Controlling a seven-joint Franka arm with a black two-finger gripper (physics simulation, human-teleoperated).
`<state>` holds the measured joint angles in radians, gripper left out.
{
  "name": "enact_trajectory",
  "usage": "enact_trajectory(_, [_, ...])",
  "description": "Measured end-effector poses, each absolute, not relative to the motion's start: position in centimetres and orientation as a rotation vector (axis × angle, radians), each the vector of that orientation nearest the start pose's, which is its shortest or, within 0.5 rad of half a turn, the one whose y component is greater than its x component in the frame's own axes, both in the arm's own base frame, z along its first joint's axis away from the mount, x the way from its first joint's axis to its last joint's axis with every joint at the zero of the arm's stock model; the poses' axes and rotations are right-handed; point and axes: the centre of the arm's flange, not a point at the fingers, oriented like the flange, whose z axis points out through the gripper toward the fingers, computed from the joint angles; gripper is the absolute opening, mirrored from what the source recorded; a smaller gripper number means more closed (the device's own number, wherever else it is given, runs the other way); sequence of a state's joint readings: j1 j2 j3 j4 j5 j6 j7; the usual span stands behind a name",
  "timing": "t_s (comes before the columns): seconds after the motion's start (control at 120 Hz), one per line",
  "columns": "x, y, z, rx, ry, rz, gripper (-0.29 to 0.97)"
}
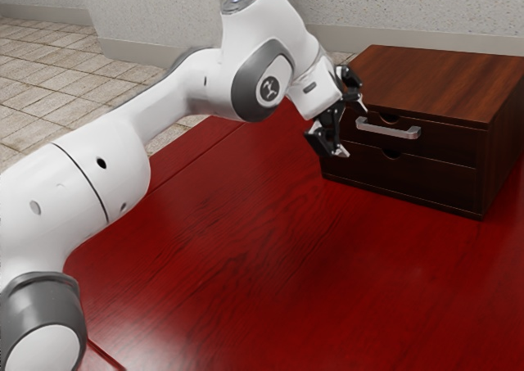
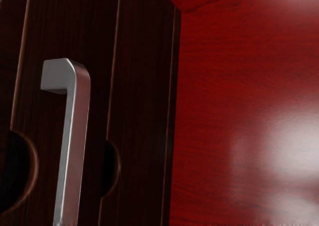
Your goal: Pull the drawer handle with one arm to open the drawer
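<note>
Tiled floor and a pale wall lie behind the red tabletop (image 1: 246, 248), where a dark cabinet (image 1: 442, 80) sits at the exterior view's right. Its upper drawer (image 1: 446, 144) carries a silver handle (image 1: 388, 129). Beside the handle's near end hangs the gripper (image 1: 350, 127), fingers spread and grasping nothing; whether they touch the handle I can't tell. From the wrist, the handle (image 2: 70, 146) is cut off at the edge, with the drawer (image 2: 142, 86) behind it and the tabletop (image 2: 239, 111) alongside.
</note>
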<state>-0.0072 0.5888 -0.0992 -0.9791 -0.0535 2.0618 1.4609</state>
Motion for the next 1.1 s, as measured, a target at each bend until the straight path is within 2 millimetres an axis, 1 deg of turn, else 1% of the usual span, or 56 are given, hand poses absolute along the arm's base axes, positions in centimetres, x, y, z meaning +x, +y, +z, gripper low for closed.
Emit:
enact_trajectory(0.042, [75.5,-5.5,58.1,-2.049,1.952,-0.661,0.68])
enact_trajectory(0.125, [76.2,-5.3,56.5,-2.054,1.956,-0.653,0.68])
enact_trajectory(0.192, [76.6,-5.2,56.1,-2.048,1.952,-0.660,0.68])
enact_trajectory(0.433, [77.4,-5.3,56.4,-2.015,1.938,-0.692,0.68])
enact_trajectory(0.875, [78.6,-6.2,53.9,-2.000,1.956,-0.694,0.68])
enact_trajectory(1.033, [78.8,-6.1,53.5,-2.002,1.957,-0.689,0.68])
enact_trajectory(1.1, [78.8,-6.1,53.4,-2.003,1.958,-0.687,0.66])
